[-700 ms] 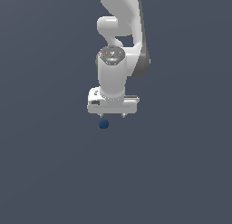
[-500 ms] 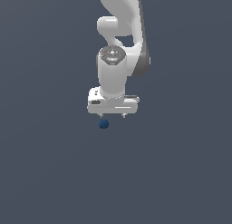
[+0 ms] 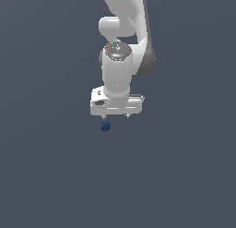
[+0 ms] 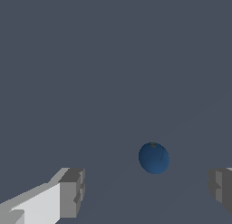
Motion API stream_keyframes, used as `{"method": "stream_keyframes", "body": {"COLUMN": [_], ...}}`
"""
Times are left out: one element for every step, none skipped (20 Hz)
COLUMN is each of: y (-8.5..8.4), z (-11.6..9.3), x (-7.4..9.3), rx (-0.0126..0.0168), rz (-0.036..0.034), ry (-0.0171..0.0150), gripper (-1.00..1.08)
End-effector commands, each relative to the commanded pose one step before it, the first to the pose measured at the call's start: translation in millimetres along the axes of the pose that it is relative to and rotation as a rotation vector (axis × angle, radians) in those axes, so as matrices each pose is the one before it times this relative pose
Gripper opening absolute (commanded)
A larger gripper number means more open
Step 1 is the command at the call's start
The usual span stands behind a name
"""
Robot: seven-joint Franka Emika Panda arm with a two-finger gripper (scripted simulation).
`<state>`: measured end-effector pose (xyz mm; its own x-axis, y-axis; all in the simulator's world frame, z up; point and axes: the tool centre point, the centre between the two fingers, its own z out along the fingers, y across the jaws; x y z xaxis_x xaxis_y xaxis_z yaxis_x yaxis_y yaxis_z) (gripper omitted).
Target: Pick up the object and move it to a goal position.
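Ball [image 4: 154, 158] clear — fingers [image 4: 71, 192] cropped, spread

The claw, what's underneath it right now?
Below the open claw lies the small dark blue ball, nearer one finger, on a plain grey floor. Contact between ball and floor cannot be judged.

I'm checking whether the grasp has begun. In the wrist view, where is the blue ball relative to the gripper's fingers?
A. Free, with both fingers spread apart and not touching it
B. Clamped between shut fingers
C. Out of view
A: in the wrist view the blue ball sits untouched, the gripper open with its fingers wide apart.
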<state>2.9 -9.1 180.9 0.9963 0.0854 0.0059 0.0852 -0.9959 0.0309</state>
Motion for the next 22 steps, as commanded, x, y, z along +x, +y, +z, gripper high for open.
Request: {"method": "stream_keyframes", "body": {"y": [1.28, 1.01, 1.25, 1.54, 1.82, 2.15, 2.50, 2.88, 3.25, 3.65, 4.11, 4.56, 4.52, 4.28, 4.02, 3.73, 3.41, 3.05, 2.70, 2.31, 1.92, 1.50], "z": [2.65, 2.14, 2.66, 3.19, 3.70, 4.26, 4.86, 5.39, 5.88, 6.37, 6.88, 7.30, 6.91, 6.28, 5.68, 5.08, 4.51, 3.94, 3.39, 2.85, 2.32, 1.80], "x": [-0.96, -0.68, -0.84, -1.01, -1.19, -1.40, -1.63, -1.84, -2.03, -2.24, -2.46, -2.65, -2.54, -2.33, -2.11, -1.90, -1.68, -1.47, -1.26, -1.06, -0.86, -0.66], "rx": [0.00113, 0.00115, 0.00137, 0.00159, 0.00179, 0.00201, 0.00221, 0.00233, 0.00238, 0.00239, 0.00235, 0.00223, 0.00184, 0.00144, 0.00110, 0.00082, 0.00059, 0.00041, 0.00027, 0.00016, 0.00009, 0.00004], "rz": [0.00819, 0.00785, 0.00965, 0.01159, 0.01357, 0.01583, 0.01829, 0.02055, 0.02265, 0.02488, 0.02726, 0.02942, 0.02835, 0.02619, 0.02400, 0.02178, 0.01954, 0.01727, 0.01501, 0.01271, 0.01043, 0.00811], "ry": [-0.00146, -0.00027, -0.00022, -0.00020, -0.00023, -0.00036, -0.00051, -0.00060, -0.00061, -0.00064, -0.00071, -0.00074, -0.00068, -0.00059, -0.00050, -0.00042, -0.00034, -0.00028, -0.00022, -0.00017, -0.00012, -0.00009], "gripper": [1.00, 1.00, 1.00, 1.00, 1.00, 1.00, 1.00, 1.00, 1.00, 1.00, 1.00, 1.00, 1.00, 1.00, 1.00, 1.00, 1.00, 1.00, 1.00, 1.00, 1.00, 1.00]}}
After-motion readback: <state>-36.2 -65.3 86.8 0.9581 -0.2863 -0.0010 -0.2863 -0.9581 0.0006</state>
